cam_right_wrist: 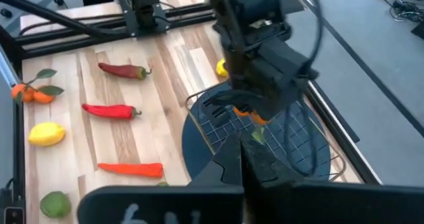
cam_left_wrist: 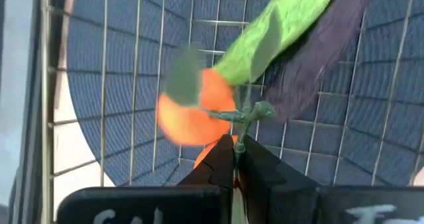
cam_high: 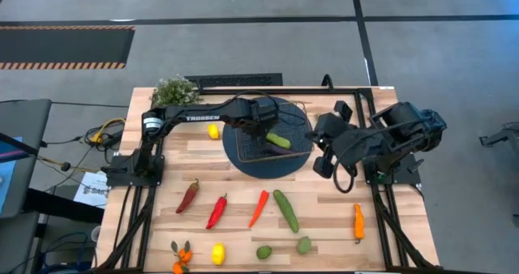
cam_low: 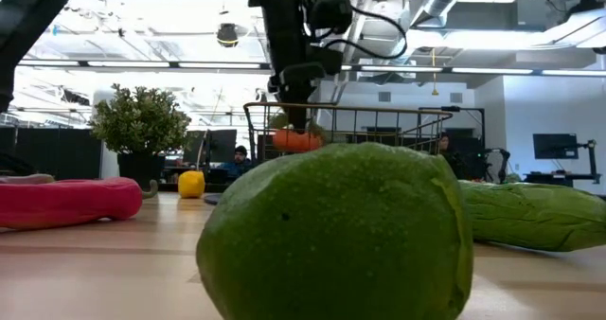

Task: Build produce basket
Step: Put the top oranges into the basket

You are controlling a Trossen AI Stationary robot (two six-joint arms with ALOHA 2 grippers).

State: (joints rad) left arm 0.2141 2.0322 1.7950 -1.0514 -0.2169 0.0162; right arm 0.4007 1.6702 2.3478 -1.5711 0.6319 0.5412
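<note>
The wire basket [cam_high: 272,144] stands on a dark blue round disc [cam_high: 243,156] at the table's far middle. A green cucumber [cam_left_wrist: 281,22] and a purple eggplant [cam_left_wrist: 324,55] lie in it. My left gripper [cam_left_wrist: 233,159] reaches down into the basket, shut on an orange tangerine with green leaves [cam_left_wrist: 189,114]; it also shows in the low view [cam_low: 296,140]. My right gripper [cam_right_wrist: 248,159] is shut and empty, held above the table to the right of the basket [cam_high: 324,156]. More produce lies along the near half of the table. My left gripper pinches the tangerine's green stem sprig [cam_left_wrist: 244,115] between its two fingertips. The fingers come from above, pointing down into the basket. The fruit hangs from the stem just beyond the tips, inside the basket walls; whether it touches the mesh floor I cannot tell.
On the wood lie a dark red pepper [cam_high: 188,195], a red pepper [cam_high: 216,211], an orange pepper [cam_high: 259,207], a cucumber [cam_high: 285,210], a small orange pepper [cam_high: 358,222], tangerines [cam_high: 182,256], lemons [cam_high: 218,253] [cam_high: 213,130] and limes [cam_high: 263,252] [cam_high: 303,245]. A potted plant [cam_high: 175,90] stands far left.
</note>
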